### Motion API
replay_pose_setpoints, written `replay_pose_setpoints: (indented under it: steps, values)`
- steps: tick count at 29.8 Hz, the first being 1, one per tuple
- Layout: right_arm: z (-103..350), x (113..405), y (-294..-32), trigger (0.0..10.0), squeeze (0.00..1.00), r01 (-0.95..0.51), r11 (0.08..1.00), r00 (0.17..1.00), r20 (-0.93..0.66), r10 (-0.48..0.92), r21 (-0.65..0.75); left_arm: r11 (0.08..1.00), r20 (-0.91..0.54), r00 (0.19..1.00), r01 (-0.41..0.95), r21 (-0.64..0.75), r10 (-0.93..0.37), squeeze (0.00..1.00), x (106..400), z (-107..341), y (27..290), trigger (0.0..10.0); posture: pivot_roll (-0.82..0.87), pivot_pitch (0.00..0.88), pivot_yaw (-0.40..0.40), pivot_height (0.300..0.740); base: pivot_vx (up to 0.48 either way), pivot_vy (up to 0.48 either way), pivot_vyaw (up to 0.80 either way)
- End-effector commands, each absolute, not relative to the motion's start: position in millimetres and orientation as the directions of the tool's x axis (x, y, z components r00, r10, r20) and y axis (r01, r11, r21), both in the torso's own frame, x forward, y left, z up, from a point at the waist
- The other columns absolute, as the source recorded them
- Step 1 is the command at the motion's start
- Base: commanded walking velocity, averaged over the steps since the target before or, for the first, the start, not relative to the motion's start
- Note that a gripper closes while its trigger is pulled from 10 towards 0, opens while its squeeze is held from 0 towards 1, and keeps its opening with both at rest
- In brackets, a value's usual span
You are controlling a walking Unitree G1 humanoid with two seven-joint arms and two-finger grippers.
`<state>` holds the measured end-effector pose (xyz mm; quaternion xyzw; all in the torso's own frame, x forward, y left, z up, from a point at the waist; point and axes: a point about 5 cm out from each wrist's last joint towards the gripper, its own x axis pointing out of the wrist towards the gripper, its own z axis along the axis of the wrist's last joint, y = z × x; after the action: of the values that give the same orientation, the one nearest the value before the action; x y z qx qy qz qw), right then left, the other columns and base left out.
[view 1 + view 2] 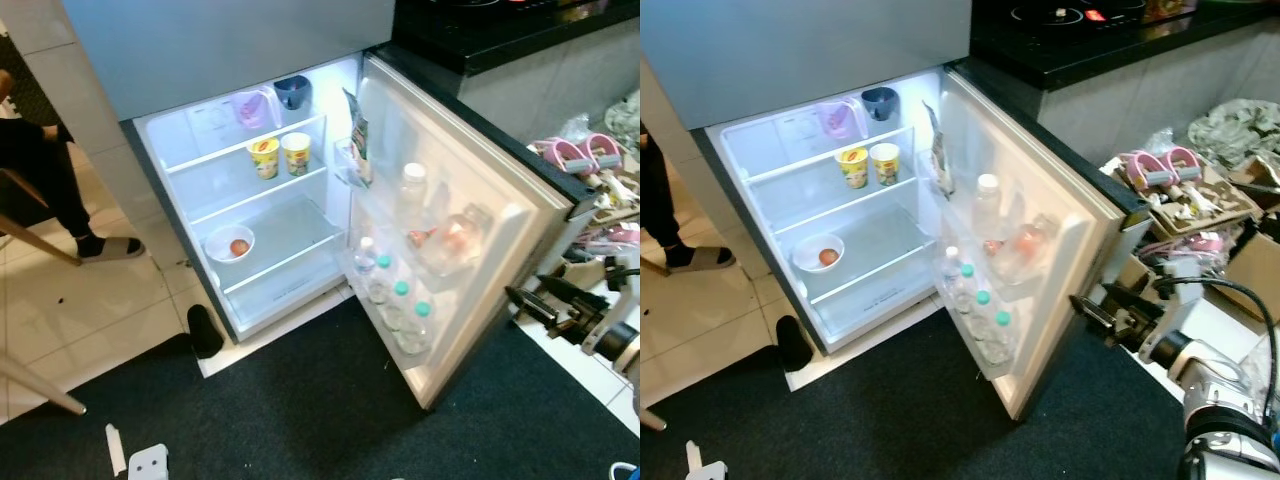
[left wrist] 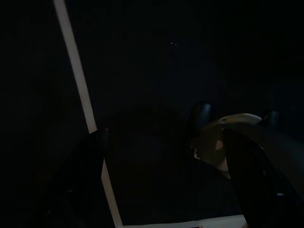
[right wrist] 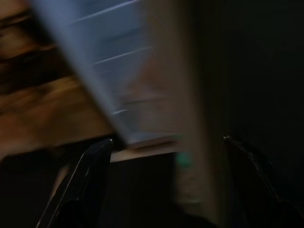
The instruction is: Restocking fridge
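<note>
The dark mat (image 1: pixel 330 420) is lying closest to the camera, spreading in front of the open fridge (image 1: pixel 260 200), with a small white bracket-like piece (image 1: pixel 148 463) of the robot's left arm held above it. The right end effector (image 1: pixel 1092 308) is reaching toward the free edge of the fridge door (image 1: pixel 1080 250), its two black fingers spread wide and holding nothing; in the right wrist view the door edge is passing between those fingers (image 3: pixel 90 175), blurred. The left end effector (image 2: pixel 166 190) is hanging idle in shade over the dark mat, fingers apart and empty.

Inside the fridge, two printed cups (image 1: pixel 281 155) are standing on the middle shelf, a white bowl with an egg (image 1: pixel 230 243) is sitting on the lower shelf, and a pink jug (image 1: pixel 250 108) and a dark cup (image 1: pixel 292 92) are on top. Bottles with green caps (image 1: pixel 400 305) are filling the lower door rack. A person's leg and sandal (image 1: pixel 105 247) are showing at the left, near the fridge.

The step in hand appears to be working the door at its outer edge. To do it well, the right end effector should be centring the door edge between its fingers before contact, then moving along the door's arc around the hinge, slowly, so the bottles in the rack are not toppling.
</note>
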<state>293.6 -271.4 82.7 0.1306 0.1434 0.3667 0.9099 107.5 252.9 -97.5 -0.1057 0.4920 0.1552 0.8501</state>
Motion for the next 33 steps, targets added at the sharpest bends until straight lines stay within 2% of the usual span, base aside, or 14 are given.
replay_pose_setpoints:
  steps: [1, 5, 7, 9, 14, 17, 20, 23, 25, 27, 29, 30, 31, 33]
  values:
    - [86.5, 299.3, -250.6, 10.0, 0.0, -0.713, 0.617, 0.608, -0.146, 0.781, 0.333, 0.935, -0.881, 0.452, -0.353, -0.03, 0.143, 0.0, 102.4, -100.3, 248.2, 10.0, -0.06, 0.058, 0.016, 0.74, 0.0, 0.0, 0.0]
    - [86.9, 299.3, -223.3, 10.0, 0.0, -0.8, 0.506, 0.494, -0.126, 0.86, 0.322, 0.937, -0.881, 0.454, -0.348, -0.035, 0.136, 0.0, 103.0, -100.7, 245.8, 10.0, -0.05, 0.052, 0.013, 0.74, 0.0, 0.0, 0.0]
    - [89.9, 296.0, -196.6, 10.0, 0.0, -0.867, 0.372, 0.365, -0.086, 0.927, 0.33, 0.941, -0.884, 0.45, -0.337, -0.037, 0.126, 0.0, 101.3, -101.6, 244.0, 10.0, -0.05, 0.041, 0.009, 0.74, 0.0, 0.0, 0.0]
    - [89.7, 291.7, -186.9, 10.0, 0.0, -0.889, 0.309, 0.3, -0.081, 0.951, 0.338, 0.942, -0.886, 0.446, -0.333, -0.037, 0.123, 0.0, 100.3, -102.1, 243.3, 10.0, -0.05, 0.037, 0.006, 0.74, 0.0, 0.0, 0.0]
    - [74.2, 275.9, -170.2, 10.0, 0.0, -0.899, 0.208, 0.167, -0.137, 0.976, 0.386, 0.943, -0.888, 0.444, -0.33, -0.039, 0.119, 0.0, 99.6, -102.8, 241.3, 10.0, -0.05, 0.032, -0.004, 0.74, 0.0, 0.0, 0.0]
    - [67.8, 272.7, -171.0, 10.0, 0.0, -0.89, 0.217, 0.16, -0.171, 0.972, 0.4, 0.943, -0.889, 0.444, -0.33, -0.041, 0.117, 0.0, 99.5, -103.0, 240.3, 10.0, -0.05, 0.032, -0.008, 0.74, 0.0, 0.0, 0.0]
    - [54.1, 266.5, -177.4, 10.0, 0.0, -0.872, 0.253, 0.153, -0.259, 0.954, 0.419, 0.943, -0.888, 0.447, -0.329, -0.047, 0.111, 0.0, 100.3, -103.4, 238.2, 10.0, -0.05, 0.034, -0.012, 0.74, 0.0, 0.0, 0.0]
    - [21.6, 245.8, -206.5, 10.0, 0.0, -0.803, 0.401, 0.146, -0.508, 0.849, 0.44, 0.945, -0.89, 0.445, -0.322, -0.056, 0.098, 0.0, 98.8, -104.8, 233.4, 10.0, -0.05, 0.039, -0.016, 0.74, 0.0, 0.0, 0.0]
    - [15.5, 241.0, -215.6, 10.0, 0.0, -0.782, 0.445, 0.15, -0.56, 0.815, 0.437, 0.945, -0.891, 0.443, -0.321, -0.058, 0.096, 0.0, 98.2, -105.2, 232.5, 10.0, -0.05, 0.039, -0.016, 0.74, 0.0, 0.0, 0.0]
    - [0.1, 224.1, -249.2, 10.0, 0.0, -0.702, 0.592, 0.148, -0.733, 0.664, 0.395, 0.947, -0.897, 0.433, -0.317, -0.058, 0.09, 0.0, 94.6, -106.5, 230.7, 10.0, -0.06, 0.047, -0.015, 0.74, 0.0, 0.0, 0.0]
    - [-3.6, 218.5, -261.6, 10.0, 0.0, -0.672, 0.644, 0.149, -0.786, 0.6, 0.365, 0.947, -0.899, 0.43, -0.316, -0.058, 0.088, 0.0, 93.3, -106.9, 230.2, 10.0, -0.06, 0.047, -0.015, 0.74, 0.0, 0.0, 0.0]
    - [-6.2, 212.1, -287.8, 10.0, 0.0, -0.6, 0.755, 0.185, -0.872, 0.452, 0.264, 0.947, -0.9, 0.427, -0.314, -0.059, 0.085, 0.0, 92.2, -107.4, 229.3, 10.0, -0.07, 0.053, -0.015, 0.74, 0.0, 0.0, 0.0]
    - [-6.2, 212.1, -287.8, 10.0, 0.0, -0.6, 0.755, 0.185, -0.872, 0.452, 0.264, 0.947, -0.9, 0.427, -0.314, -0.059, 0.085, 0.0, 92.2, -107.4, 229.3, 10.0, -0.07, 0.053, -0.015, 0.74, 0.0, 0.0, 0.0]
    - [-4.5, 209.1, -312.4, 10.0, 0.0, -0.52, 0.844, 0.239, -0.927, 0.29, 0.131, 0.947, -0.9, 0.427, -0.315, -0.061, 0.084, 0.0, 92.1, -107.5, 228.8, 10.0, -0.07, 0.055, -0.016, 0.74, 0.0, 0.0, 0.0]
